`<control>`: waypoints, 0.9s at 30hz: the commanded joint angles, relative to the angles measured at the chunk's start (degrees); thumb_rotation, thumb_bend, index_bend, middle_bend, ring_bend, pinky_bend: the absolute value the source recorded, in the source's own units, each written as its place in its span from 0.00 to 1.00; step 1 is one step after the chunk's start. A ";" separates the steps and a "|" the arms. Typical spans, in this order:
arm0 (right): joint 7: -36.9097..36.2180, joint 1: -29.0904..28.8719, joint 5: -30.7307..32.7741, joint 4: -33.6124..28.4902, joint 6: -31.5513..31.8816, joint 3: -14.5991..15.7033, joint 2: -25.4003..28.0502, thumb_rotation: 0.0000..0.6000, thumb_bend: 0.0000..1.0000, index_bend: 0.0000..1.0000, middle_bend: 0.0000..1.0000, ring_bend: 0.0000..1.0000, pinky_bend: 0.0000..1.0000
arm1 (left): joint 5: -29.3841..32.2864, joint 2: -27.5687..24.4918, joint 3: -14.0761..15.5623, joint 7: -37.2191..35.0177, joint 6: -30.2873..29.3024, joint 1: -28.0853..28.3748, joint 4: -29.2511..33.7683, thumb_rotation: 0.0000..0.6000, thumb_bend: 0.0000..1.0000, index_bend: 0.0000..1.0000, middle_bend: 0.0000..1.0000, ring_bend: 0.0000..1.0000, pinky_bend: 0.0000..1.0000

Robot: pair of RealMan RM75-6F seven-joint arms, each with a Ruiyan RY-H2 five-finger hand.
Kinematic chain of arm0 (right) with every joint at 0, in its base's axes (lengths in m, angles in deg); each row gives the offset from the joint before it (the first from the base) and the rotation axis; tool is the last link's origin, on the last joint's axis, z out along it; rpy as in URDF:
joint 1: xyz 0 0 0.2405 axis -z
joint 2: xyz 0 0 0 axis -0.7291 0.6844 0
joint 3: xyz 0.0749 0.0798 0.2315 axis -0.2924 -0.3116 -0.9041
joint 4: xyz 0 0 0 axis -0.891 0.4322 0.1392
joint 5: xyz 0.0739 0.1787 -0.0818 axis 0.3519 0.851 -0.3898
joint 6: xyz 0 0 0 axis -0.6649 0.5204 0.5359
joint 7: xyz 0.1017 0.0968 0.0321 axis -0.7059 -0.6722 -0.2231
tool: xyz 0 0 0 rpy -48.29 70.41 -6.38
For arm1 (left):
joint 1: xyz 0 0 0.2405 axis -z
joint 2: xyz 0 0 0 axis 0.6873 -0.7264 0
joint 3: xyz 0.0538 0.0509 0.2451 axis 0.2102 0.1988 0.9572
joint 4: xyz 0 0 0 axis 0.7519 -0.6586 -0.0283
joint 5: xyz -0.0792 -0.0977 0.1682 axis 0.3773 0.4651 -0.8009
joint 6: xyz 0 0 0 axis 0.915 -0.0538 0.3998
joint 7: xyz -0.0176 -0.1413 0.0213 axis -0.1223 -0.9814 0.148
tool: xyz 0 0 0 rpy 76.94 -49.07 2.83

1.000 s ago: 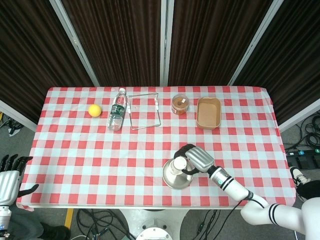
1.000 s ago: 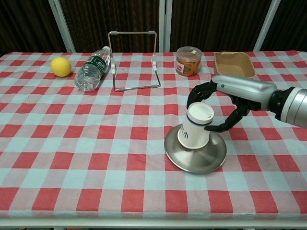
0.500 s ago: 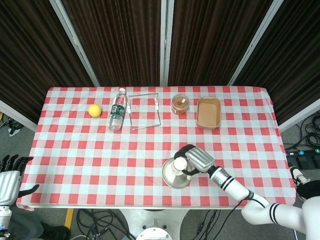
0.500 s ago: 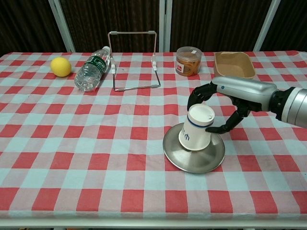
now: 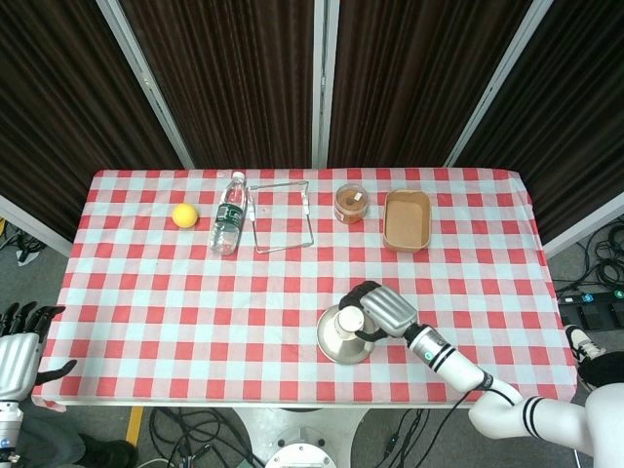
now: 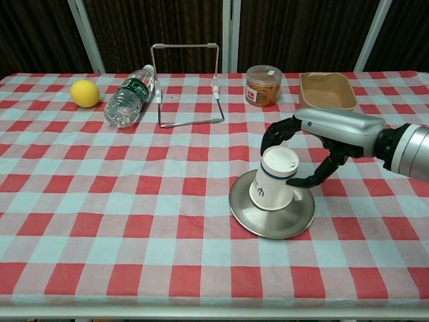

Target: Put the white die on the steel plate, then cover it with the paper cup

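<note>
An upturned white paper cup [image 6: 273, 180] stands tilted on the round steel plate [image 6: 271, 211], near the table's front. My right hand [image 6: 310, 143] grips the cup from above and behind, fingers on its far side and thumb on its right. In the head view the same hand [image 5: 382, 314] leaves most of the cup [image 5: 349, 323] in view over the plate [image 5: 334, 345]. The white die is hidden. My left hand [image 5: 17, 351] hangs off the table's left front corner, fingers spread, holding nothing.
Along the far side lie a yellow lemon [image 6: 84, 92], a plastic water bottle [image 6: 129, 98] on its side, a wire stand [image 6: 186, 84], a small lidded jar [image 6: 262, 85] and a tan tray [image 6: 328, 90]. A red-checked cloth [image 6: 120, 201] covers the table.
The cup, plate and right hand shifted only slightly on the table; the cup stays tilted in the hand's grip. The left hand has not moved.
</note>
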 commanded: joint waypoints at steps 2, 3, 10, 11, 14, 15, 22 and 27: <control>-2.90 0.90 -1.87 -2.64 3.57 -0.21 1.42 1.00 0.30 0.61 0.41 0.24 0.20 | -0.13 -0.03 -0.07 -0.09 -0.17 0.00 -0.02 1.00 0.01 0.20 0.20 0.09 0.00; -3.41 1.25 -2.21 -3.05 4.79 -0.38 2.00 1.00 0.30 0.61 0.41 0.24 0.20 | -0.21 -0.05 -0.11 -0.06 -0.22 0.04 -0.02 1.00 0.01 0.20 0.20 0.09 0.00; -5.19 2.95 3.89 -1.72 5.60 -3.78 5.81 1.00 0.30 0.60 0.39 0.23 0.20 | -0.84 0.04 -0.28 0.03 -0.22 0.48 -0.01 1.00 0.01 0.20 0.20 0.09 0.00; -5.28 2.92 4.95 -0.96 4.77 -4.07 5.75 1.00 0.30 0.59 0.38 0.23 0.20 | -0.92 0.07 -0.28 0.07 -0.23 0.51 0.02 1.00 0.01 0.20 0.20 0.09 0.00; -5.75 2.69 7.49 2.19 1.99 -4.46 4.58 1.00 0.30 0.54 0.36 0.20 0.20 | -1.09 0.11 -0.23 0.25 -0.22 0.59 0.17 1.00 0.01 0.20 0.20 0.09 0.00; -5.82 2.63 7.94 3.23 1.28 -4.43 4.06 1.00 0.30 0.51 0.34 0.19 0.19 | -1.13 0.10 -0.19 0.32 -0.20 0.60 0.23 1.00 0.01 0.20 0.20 0.09 0.00; -3.09 2.51 9.11 6.19 -2.38 -3.21 2.41 1.00 0.30 0.19 0.21 0.06 0.11 | -1.17 -0.05 -0.17 0.55 -0.39 0.54 0.54 1.00 0.01 0.20 0.20 0.09 0.00; -1.19 4.83 8.09 2.16 2.61 -3.46 5.14 1.00 0.30 0.00 0.10 0.00 0.06 | -1.58 -0.03 -0.16 0.33 -0.33 0.77 0.42 1.00 0.01 0.20 0.20 0.09 0.00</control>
